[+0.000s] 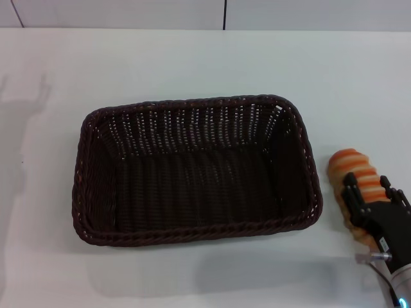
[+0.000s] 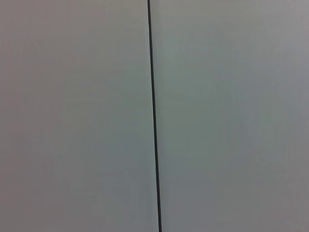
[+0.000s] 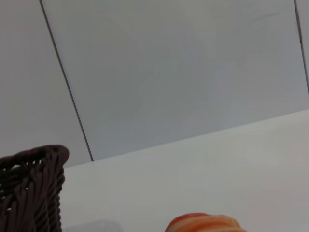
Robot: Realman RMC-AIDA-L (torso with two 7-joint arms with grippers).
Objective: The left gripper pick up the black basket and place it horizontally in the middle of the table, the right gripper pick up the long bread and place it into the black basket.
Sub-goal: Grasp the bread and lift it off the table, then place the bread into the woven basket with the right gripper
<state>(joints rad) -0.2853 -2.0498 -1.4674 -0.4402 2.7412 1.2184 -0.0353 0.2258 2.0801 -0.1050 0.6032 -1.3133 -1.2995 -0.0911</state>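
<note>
The black basket [image 1: 192, 102] lies lengthwise in the middle of the white table [image 1: 192, 58], with nothing inside it. The long bread [image 1: 350, 163], with orange and cream stripes, rests on the table just right of the basket. My right gripper [image 1: 371, 185] is over the bread's near half, and its two black fingers stand apart on either side of the loaf. The right wrist view shows a basket corner [image 3: 34, 183] and the top of the bread [image 3: 203, 223]. The left gripper is out of view. The left wrist view shows only a pale wall with a dark seam.
A pale panelled wall [image 1: 128, 13] stands behind the table's far edge. Bare tabletop surrounds the basket to the left, behind it and in front of it.
</note>
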